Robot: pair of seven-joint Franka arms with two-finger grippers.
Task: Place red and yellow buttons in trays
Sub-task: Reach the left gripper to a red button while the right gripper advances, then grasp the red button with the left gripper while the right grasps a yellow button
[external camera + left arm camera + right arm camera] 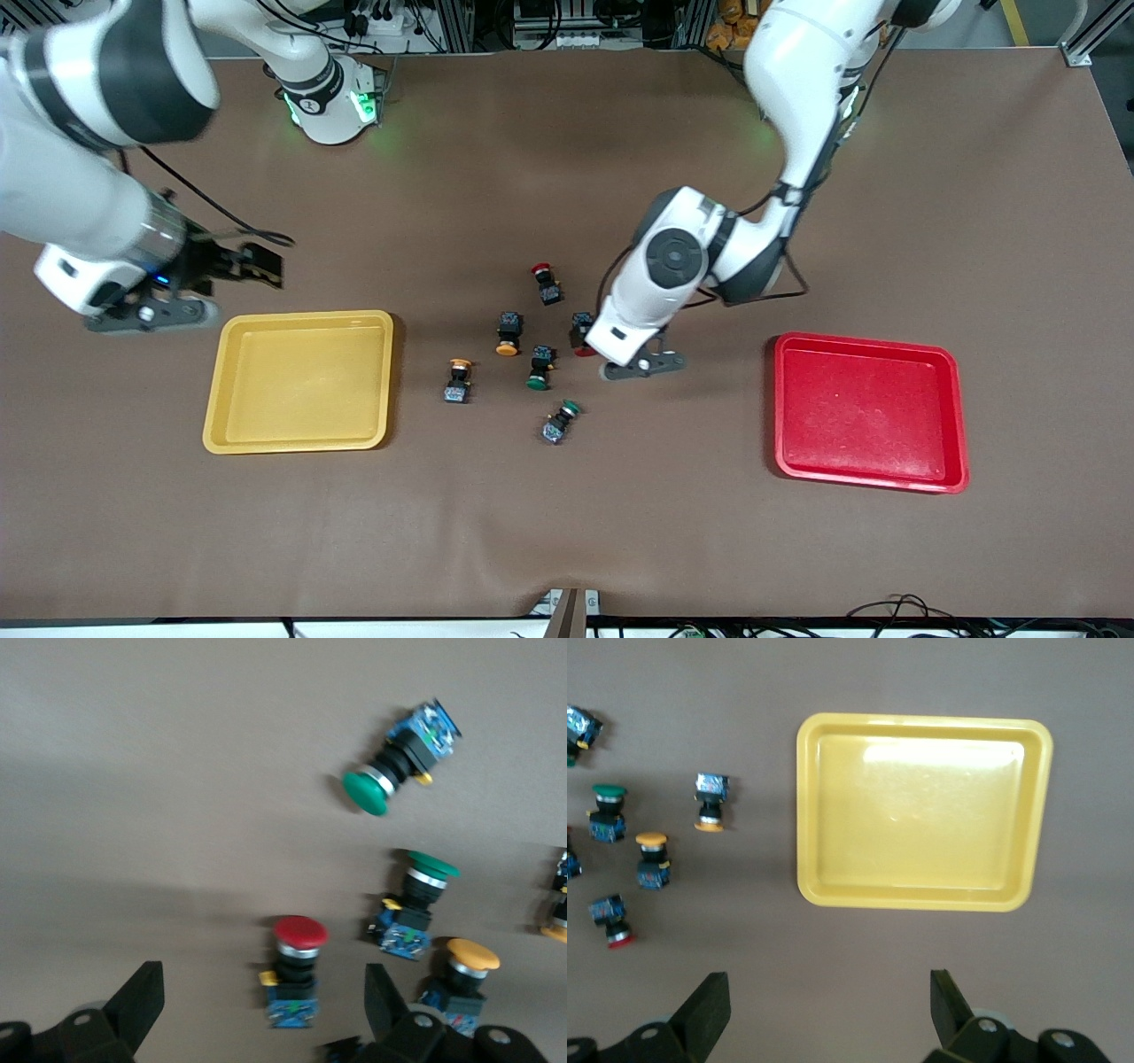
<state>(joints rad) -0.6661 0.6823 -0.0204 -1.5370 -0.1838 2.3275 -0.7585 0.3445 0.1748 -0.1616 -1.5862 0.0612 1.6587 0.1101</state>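
**A:** Front view first: six little push-button switches are bunched near the middle of the brown worktop [567, 532], none of them in a tray. A red-capped button [547, 283] is seen farthest from the front camera, and a second red-capped button [581, 331] is half hidden under the left arm's wrist. One yellow-capped button [508, 334] is laid with its cap toward the front camera, the other yellow-capped button [458, 379] is found closest to the yellow tray [299, 381]. Two green-capped switches are there too, one [539, 367] in the cluster and one [561, 421] nearest the front edge.

**B:** And the trays?

**A:** The yellow tray is parked toward the right arm's end of the worktop, the red tray [868, 412] toward the left arm's end. Nothing is seen inside either.

**B:** Claws?

**A:** The left claw [264, 1010] is spread wide with nothing gripped, held just over the half-hidden red-capped button, which is framed between its fingers [142, 1001] in the left wrist view. The right claw [257, 266] is also spread wide and empty, held over bare worktop just beside the yellow tray's corner that lies toward the bases.
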